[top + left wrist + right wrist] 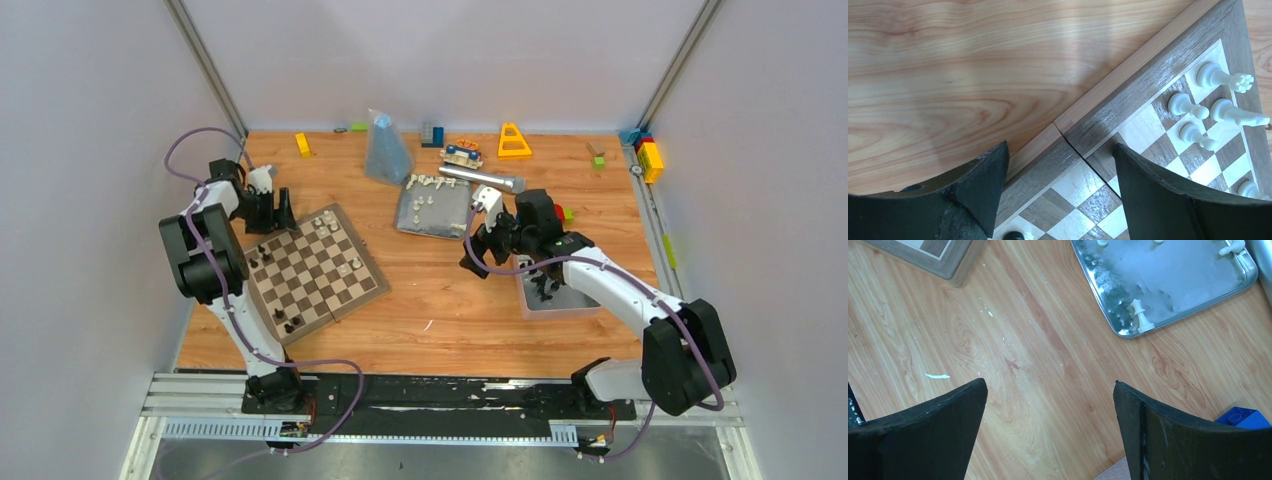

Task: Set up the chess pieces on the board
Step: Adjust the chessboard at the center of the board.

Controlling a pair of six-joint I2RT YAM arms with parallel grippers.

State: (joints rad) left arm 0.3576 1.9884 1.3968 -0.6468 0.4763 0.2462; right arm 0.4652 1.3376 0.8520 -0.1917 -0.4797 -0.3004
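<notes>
Board [318, 280] lies flat on the left half of the table [450, 320]. It is turned askew, with one corner toward the far wall and its sides oblique to the table edge. Being square, it has no long axis.

White pieces [325, 225] are grouped near the far corner, and black pieces [291, 322] near the near-left edge, with a few more at the left corner. In the left wrist view five white pieces [1220, 77] stand on their bases, long axes upright.

Left gripper [1060, 147] hangs over the far-left border of the board with its fingers spread wide and nothing between them.

Right gripper [1050, 385] is over bare table between the board and the trays, fingers fully apart and empty.

A tray [1128, 327] ahead of it holds a white pawn [1142, 317], upright. A second tray [580, 305] with dark pieces sits under the right arm. A blue block [1243, 417] lies beside the right finger.
</notes>
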